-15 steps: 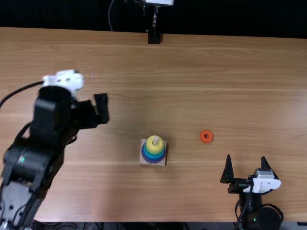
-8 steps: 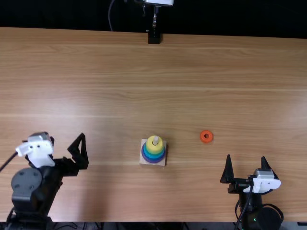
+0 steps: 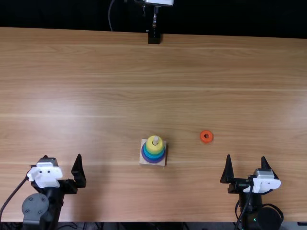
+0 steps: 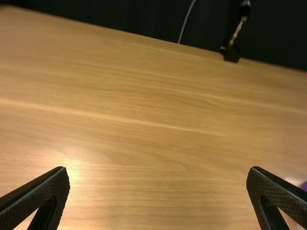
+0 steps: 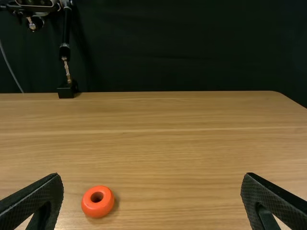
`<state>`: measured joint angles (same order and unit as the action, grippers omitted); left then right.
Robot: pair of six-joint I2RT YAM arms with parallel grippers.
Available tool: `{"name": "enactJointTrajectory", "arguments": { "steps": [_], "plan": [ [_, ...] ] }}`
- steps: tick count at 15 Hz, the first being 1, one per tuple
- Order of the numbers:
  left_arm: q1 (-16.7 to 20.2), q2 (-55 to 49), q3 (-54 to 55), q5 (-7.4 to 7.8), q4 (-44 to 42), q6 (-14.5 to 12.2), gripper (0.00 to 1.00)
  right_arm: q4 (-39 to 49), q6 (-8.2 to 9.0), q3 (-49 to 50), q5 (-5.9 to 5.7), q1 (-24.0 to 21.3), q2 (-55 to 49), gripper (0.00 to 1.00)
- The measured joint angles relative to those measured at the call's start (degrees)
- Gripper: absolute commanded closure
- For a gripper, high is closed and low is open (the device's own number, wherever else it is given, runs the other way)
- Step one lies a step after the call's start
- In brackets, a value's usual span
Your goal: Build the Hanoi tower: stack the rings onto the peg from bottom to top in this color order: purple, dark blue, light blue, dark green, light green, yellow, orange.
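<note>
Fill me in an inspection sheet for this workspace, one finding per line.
Surface: brown wooden table, light grain, bright patches of reflected light.
Job's things: base holds stacked rings, yellow ring on top, blue and purple showing below, peg poking out; orange ring off the peg, flat on the wood.
Clutter: nothing seen.
Grippers: left gripper open, right gripper open, both without a load.
Cables: black cable at the left arm, another at the right; thin grey cable beyond the far edge.
Surroundings: dark backdrop; black stand at the far edge.
</note>
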<state>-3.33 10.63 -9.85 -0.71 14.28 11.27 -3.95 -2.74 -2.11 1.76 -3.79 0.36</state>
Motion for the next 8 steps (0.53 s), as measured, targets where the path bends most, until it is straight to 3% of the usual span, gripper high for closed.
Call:
{"name": "enactJointTrajectory", "arguments": {
  "steps": [1, 3, 8],
  "plan": [
    [0.0, -2.0, 1.6, -0.46, 0.0, -2.9, 0.0, 0.0, -0.02, 0.0, 0.0, 0.0, 0.0, 0.0],
    [0.0, -3.6, 4.0, -0.74, 0.1, -5.8, 0.0, 0.0, 0.0, 0.0, 0.0, 0.0, 0.0, 0.0],
    [0.1, -9.5, 5.2, -0.83, -1.0, -7.9, 0.0, 0.0, 0.0, 0.0, 0.02, 0.0, 0.0, 0.0]
  ]
}}
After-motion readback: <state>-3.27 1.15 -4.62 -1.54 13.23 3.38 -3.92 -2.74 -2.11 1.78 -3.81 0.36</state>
